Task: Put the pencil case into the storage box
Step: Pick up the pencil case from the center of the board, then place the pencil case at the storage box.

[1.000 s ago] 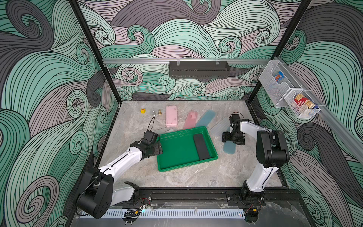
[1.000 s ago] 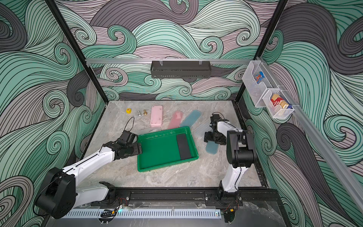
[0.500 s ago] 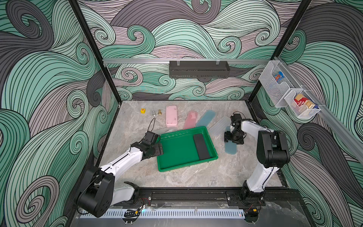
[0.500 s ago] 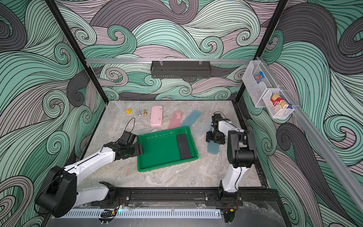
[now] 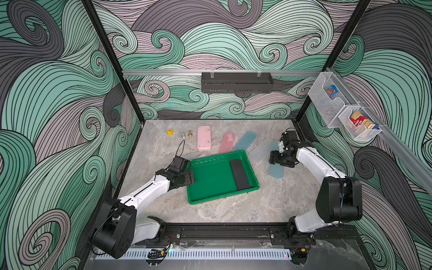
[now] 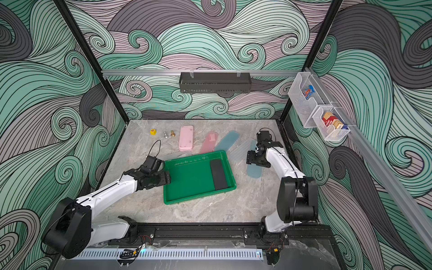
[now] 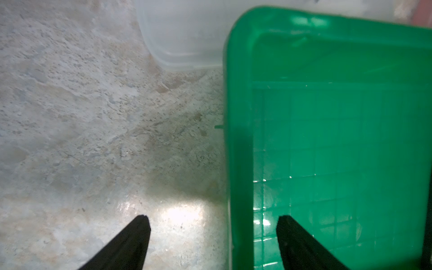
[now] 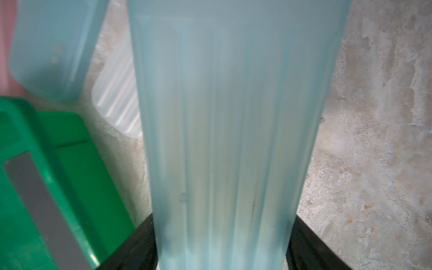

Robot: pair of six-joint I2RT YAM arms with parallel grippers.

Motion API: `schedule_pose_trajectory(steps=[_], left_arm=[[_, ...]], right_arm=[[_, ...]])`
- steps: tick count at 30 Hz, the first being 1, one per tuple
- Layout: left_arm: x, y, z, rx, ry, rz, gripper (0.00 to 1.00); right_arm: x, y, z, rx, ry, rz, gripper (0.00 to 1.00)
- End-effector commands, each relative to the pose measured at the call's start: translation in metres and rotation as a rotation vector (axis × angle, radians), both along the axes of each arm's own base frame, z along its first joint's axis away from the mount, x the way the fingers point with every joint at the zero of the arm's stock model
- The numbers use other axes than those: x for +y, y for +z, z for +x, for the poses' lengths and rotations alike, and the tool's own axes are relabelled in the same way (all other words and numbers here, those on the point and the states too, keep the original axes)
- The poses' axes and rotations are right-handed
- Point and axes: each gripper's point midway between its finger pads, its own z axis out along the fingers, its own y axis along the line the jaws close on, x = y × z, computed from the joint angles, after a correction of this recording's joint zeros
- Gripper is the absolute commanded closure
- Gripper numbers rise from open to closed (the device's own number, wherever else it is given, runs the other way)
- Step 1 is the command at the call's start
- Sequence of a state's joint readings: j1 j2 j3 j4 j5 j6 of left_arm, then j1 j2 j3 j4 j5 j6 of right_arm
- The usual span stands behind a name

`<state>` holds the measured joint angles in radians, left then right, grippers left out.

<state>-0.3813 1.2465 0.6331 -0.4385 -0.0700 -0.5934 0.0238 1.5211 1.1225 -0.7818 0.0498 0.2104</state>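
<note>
Between the fingers of the right gripper [image 8: 224, 219] sits the blue pencil case [image 8: 229, 117], clamped along both edges. The left gripper [image 7: 212, 218] straddles the wall of the storage box [image 7: 238, 140], jaws apart.

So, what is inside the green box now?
One black pencil case lies flat in the green box, along one side wall. The rest of the floor looks bare; the left fingers cover a little of it by the opposite wall.

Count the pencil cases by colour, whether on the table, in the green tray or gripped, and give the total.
Pink cases: 2
Blue cases: 2
Clear cases: 2
Black case: 1
Total: 7
</note>
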Motion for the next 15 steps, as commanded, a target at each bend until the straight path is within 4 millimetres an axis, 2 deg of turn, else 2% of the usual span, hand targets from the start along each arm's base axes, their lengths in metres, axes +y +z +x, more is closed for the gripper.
schedule_pose_trajectory(steps=[1, 5, 8, 11, 15], left_arm=[[0.000, 0.000, 0.001, -0.001, -0.007, -0.006, 0.11], [0.000, -0.001, 0.001, -0.004, -0.001, -0.007, 0.11], [0.001, -0.003, 0.001, 0.001, 0.000, -0.004, 0.11], [0.001, -0.004, 0.001, 0.000, 0.002, -0.006, 0.11], [0.001, -0.005, 0.000, 0.004, 0.001, -0.004, 0.11]], right_arm=[[0.035, 0.017, -0.012, -0.023, 0.091, 0.038, 0.37], [0.083, 0.040, -0.018, -0.088, 0.202, 0.030, 0.37], [0.118, 0.044, -0.017, -0.089, 0.270, 0.036, 0.37], [0.154, 0.036, -0.016, -0.063, 0.341, 0.015, 0.37], [0.193, 0.015, -0.017, -0.013, 0.410, -0.020, 0.37]])
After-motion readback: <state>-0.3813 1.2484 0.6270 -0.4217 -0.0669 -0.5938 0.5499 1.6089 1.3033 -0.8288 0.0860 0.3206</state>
